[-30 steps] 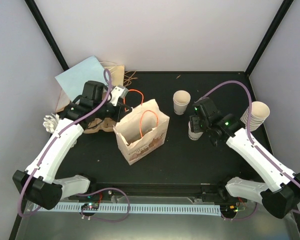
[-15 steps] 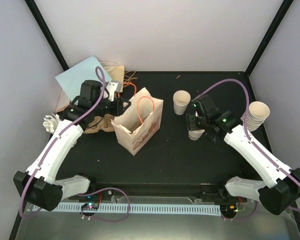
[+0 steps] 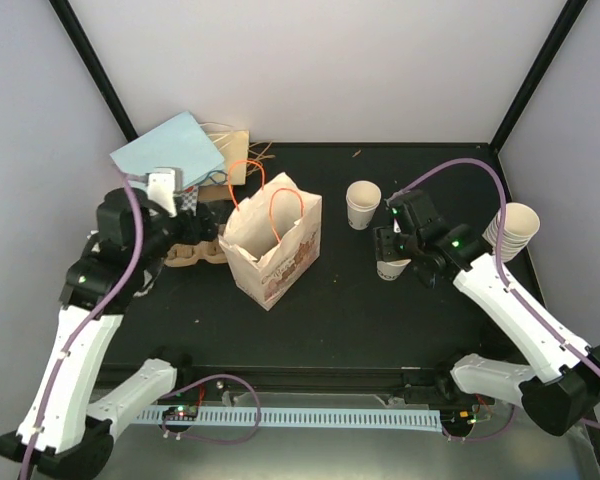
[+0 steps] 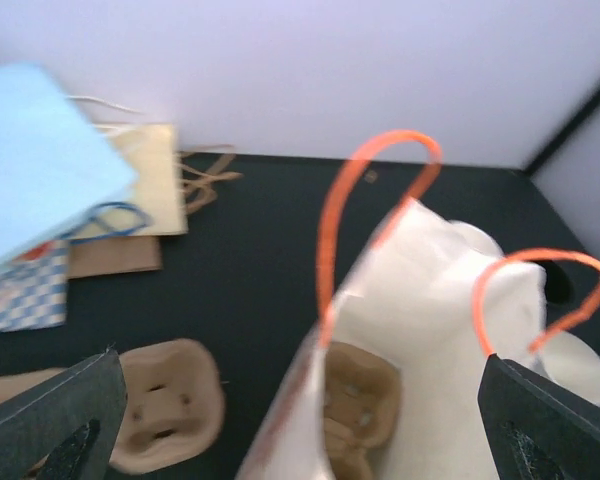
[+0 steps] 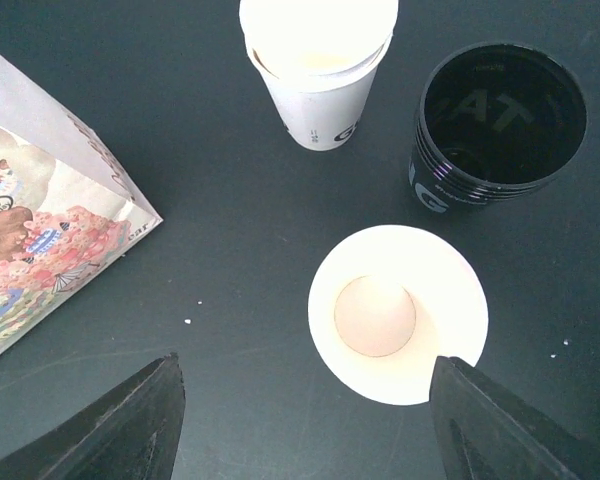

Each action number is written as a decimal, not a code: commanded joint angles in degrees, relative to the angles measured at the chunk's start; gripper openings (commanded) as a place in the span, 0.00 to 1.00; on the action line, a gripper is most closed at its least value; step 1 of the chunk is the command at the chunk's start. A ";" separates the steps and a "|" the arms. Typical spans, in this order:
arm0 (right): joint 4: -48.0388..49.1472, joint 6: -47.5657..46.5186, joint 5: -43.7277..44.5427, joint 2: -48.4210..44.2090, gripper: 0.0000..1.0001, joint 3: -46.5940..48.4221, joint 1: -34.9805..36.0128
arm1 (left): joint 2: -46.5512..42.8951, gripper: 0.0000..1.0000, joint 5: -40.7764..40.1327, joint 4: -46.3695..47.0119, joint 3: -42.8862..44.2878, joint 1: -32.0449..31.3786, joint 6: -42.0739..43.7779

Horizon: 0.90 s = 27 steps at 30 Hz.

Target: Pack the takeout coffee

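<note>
The printed paper bag (image 3: 272,245) with orange handles (image 4: 372,200) stands open at centre-left, with a brown pulp tray (image 4: 365,400) inside it. My left gripper (image 3: 195,225) is open, left of the bag and holding nothing; its fingertips (image 4: 60,420) frame the bag's mouth. A lidless white takeout coffee cup (image 5: 398,312) stands upright and empty under my right gripper (image 3: 390,245). That gripper is open, and one fingertip (image 5: 490,420) overlaps the cup's rim in the right wrist view. More white cups (image 5: 318,60) and a stack of black cups (image 5: 500,120) stand just beyond.
A second pulp tray (image 3: 195,250) lies on the table left of the bag. Flat paper bags, one light blue (image 3: 170,150), are piled at the back left. A stack of cups (image 3: 515,228) sits at the right edge. Black frame posts stand at the back corners.
My left gripper opened, let go of the bag and pulled back to the left. The bag shifted slightly left and turned. My right gripper edged a little over the cup.
</note>
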 commanded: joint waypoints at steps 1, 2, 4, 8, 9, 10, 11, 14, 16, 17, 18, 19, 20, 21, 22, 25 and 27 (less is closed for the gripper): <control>-1.80 1.20 1.55 -0.56 0.69 2.82 -0.19 | -0.80 0.99 -18.91 -13.35 5.72 1.34 -6.10; -2.30 1.63 1.94 -0.51 0.69 3.29 -0.21 | -0.97 0.99 -19.85 -14.87 5.71 1.55 -6.65; -3.13 2.59 3.16 -0.52 0.70 3.96 -0.20 | -1.84 0.99 -20.85 -16.39 4.58 2.03 -8.02; -3.65 3.87 4.54 -1.90 0.70 3.17 -0.16 | -4.96 0.99 -25.47 -17.24 -0.11 3.34 -11.15; -3.53 3.94 4.56 -2.74 0.70 2.65 -0.22 | -5.48 0.99 -26.10 -17.24 -0.86 3.80 -11.10; -3.29 3.90 4.46 -3.42 0.70 1.97 -0.23 | -5.74 0.99 -26.09 -17.31 -1.49 4.20 -11.03; -2.93 3.83 4.41 -4.24 0.70 1.16 -0.23 | -5.86 0.99 -25.96 -17.29 -2.01 4.42 -11.07; -2.30 3.90 5.19 -6.62 0.70 -1.71 -0.22 | -5.99 0.99 -21.85 -15.88 -3.87 4.49 -9.65; -2.49 4.69 6.85 -8.18 0.70 -3.27 -0.24 | -6.95 0.98 -17.02 -14.12 -6.27 4.49 -8.47; -2.58 5.16 7.44 -9.04 0.71 -4.12 -0.23 | -7.60 0.99 -14.76 -13.26 -7.76 4.49 -8.36; -2.67 5.78 7.93 -9.73 0.71 -5.11 -0.21 | -8.52 0.99 -12.56 -12.08 -9.68 4.49 -8.05; -2.72 6.32 8.12 -10.49 0.71 -5.95 -0.24 | -9.45 0.99 -10.88 -11.01 -11.79 4.49 -8.26; -2.80 7.33 7.86 -11.10 0.71 -6.80 -0.23 | -10.57 0.98 -9.72 -10.07 -14.08 4.49 -9.39; -2.87 7.86 7.51 -11.71 0.72 -7.66 -0.19 | -11.59 0.98 -8.55 -9.10 -16.51 4.49 -10.32; -3.05 8.69 7.26 -12.25 0.72 -8.43 -0.24 | -12.72 0.98 -7.22 -8.23 -18.80 4.45 -11.14; -5.30 12.96 9.06 -13.00 0.74 -9.58 -0.24 | -15.88 0.98 -3.23 -6.14 -25.22 4.41 -14.13; -7.31 15.08 10.46 -12.68 0.76 -9.44 -0.26 | -17.63 0.98 -0.46 -4.58 -28.50 4.41 -15.82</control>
